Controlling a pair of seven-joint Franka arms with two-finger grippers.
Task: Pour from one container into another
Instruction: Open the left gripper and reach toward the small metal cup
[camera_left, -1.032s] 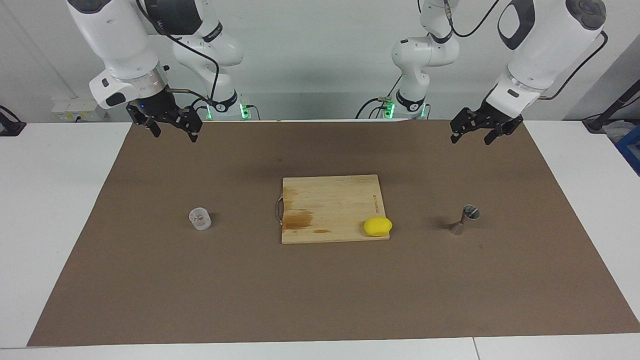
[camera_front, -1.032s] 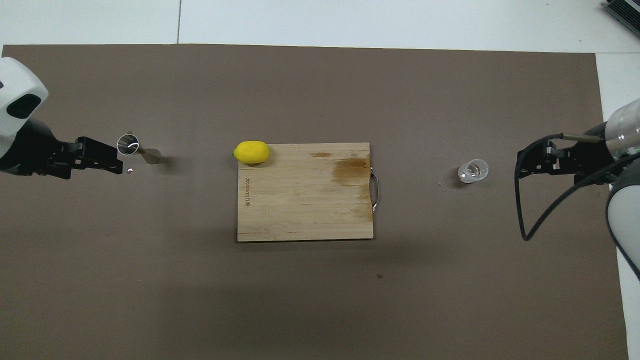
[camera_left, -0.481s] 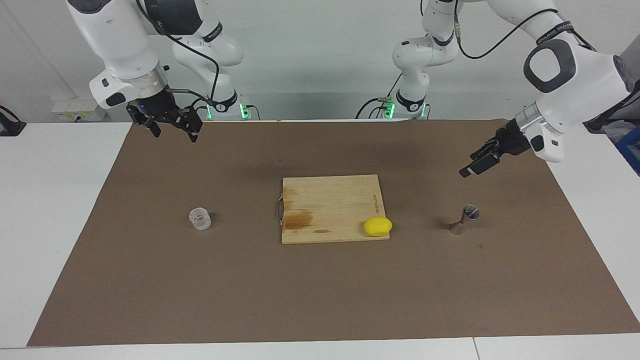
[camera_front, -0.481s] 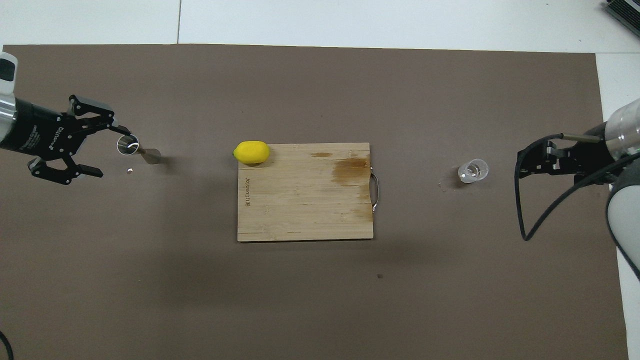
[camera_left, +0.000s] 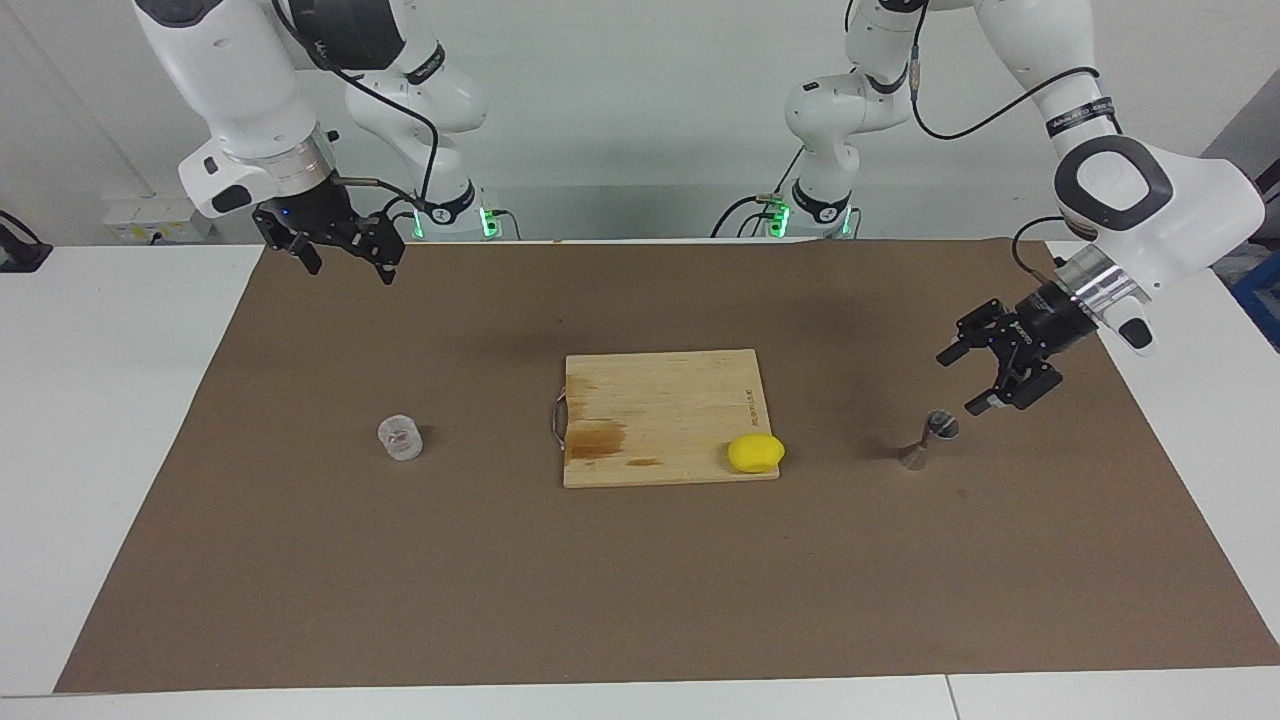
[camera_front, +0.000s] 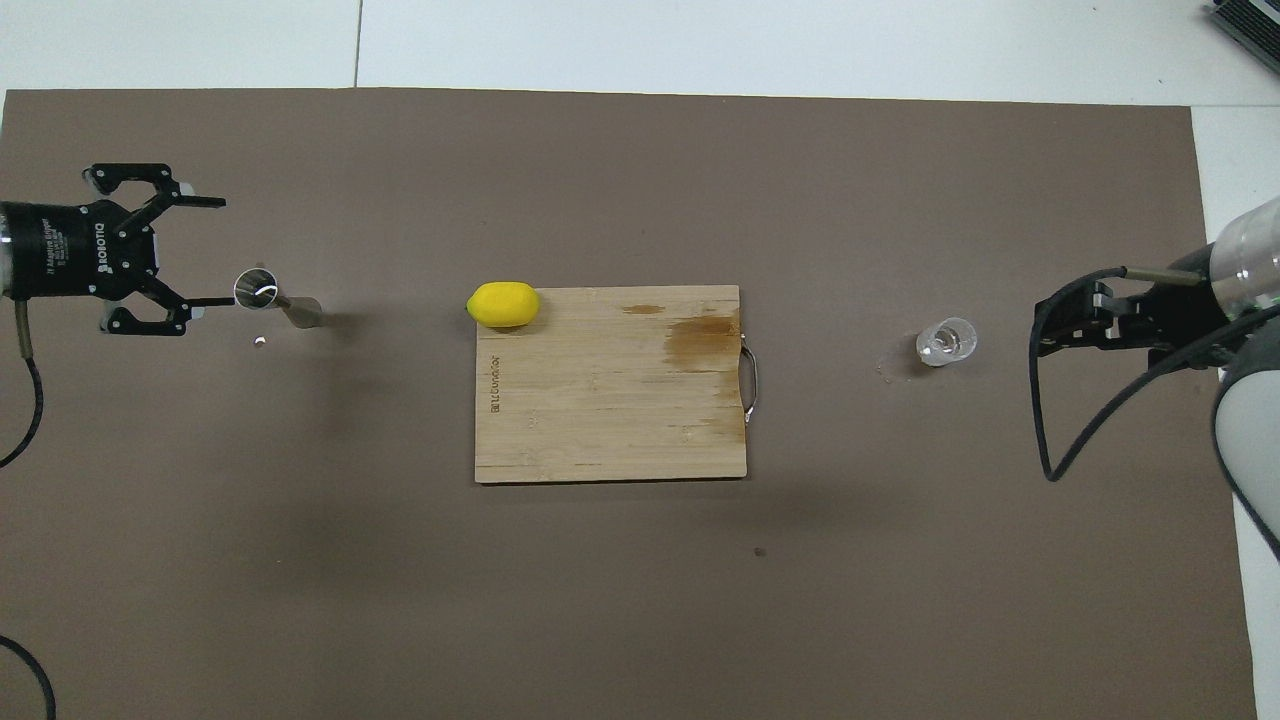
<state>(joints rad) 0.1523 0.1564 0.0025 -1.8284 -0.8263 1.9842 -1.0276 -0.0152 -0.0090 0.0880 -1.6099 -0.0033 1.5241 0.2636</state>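
Note:
The small clear cup (camera_left: 400, 437) stands on the brown mat toward the right arm's end; it also shows in the overhead view (camera_front: 945, 341). The steel hourglass jigger (camera_left: 930, 440) stands upright toward the left arm's end, also in the overhead view (camera_front: 270, 298). My left gripper (camera_left: 960, 382) is open and empty, raised well above and to the side of the jigger's rim; from overhead (camera_front: 222, 251) one fingertip lies close to the rim. My right gripper (camera_left: 350, 268) is open and empty and waits high over the mat's edge, apart from the cup; its tips show in the overhead view (camera_front: 1042, 325).
A wooden cutting board (camera_left: 660, 400) lies mid-mat between cup and jigger, its metal handle toward the cup. A yellow lemon (camera_left: 755, 452) sits on the board's corner toward the jigger. The brown mat (camera_left: 640, 600) covers the white table.
My left gripper has come down and swung over beside the jigger, with its wrist turned and its fingers spread. The right arm, cup and jigger have not moved.

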